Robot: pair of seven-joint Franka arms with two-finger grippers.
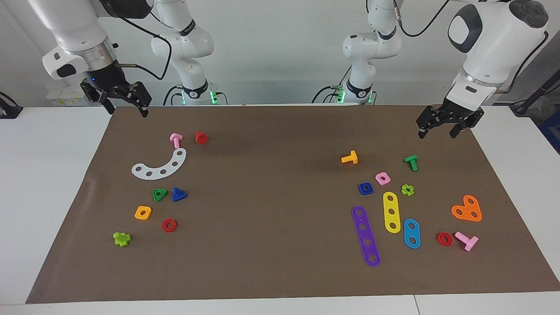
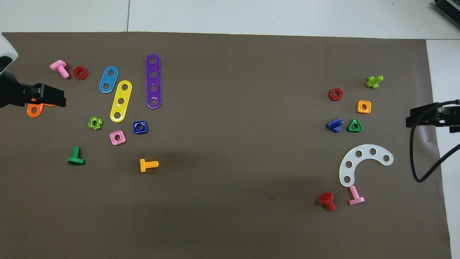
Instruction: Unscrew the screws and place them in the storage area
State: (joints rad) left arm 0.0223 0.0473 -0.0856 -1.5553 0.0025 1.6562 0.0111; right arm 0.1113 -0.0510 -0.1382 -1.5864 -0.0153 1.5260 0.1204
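The dark-blue plastic bolt with the triangular head (image 1: 179, 194) is found lying on the brown paper mat (image 1: 271, 218) toward the right arm's end, touching nothing, right beside a green triangular plastic nut (image 1: 159, 194). Its matching blue square plastic nut (image 1: 365, 188) is parked well apart at the left arm's end, next to a pink square plastic nut (image 1: 383, 178). A big bare stretch of mat is left between the two clusters, so loads of room there. The right gripper (image 1: 126, 103) is held up over the mat's edge at its own end, jaws spread wide and nothing in them. The left gripper (image 1: 439, 126) is hung over the mat edge at its own end, also spread wide, nothing gripped.
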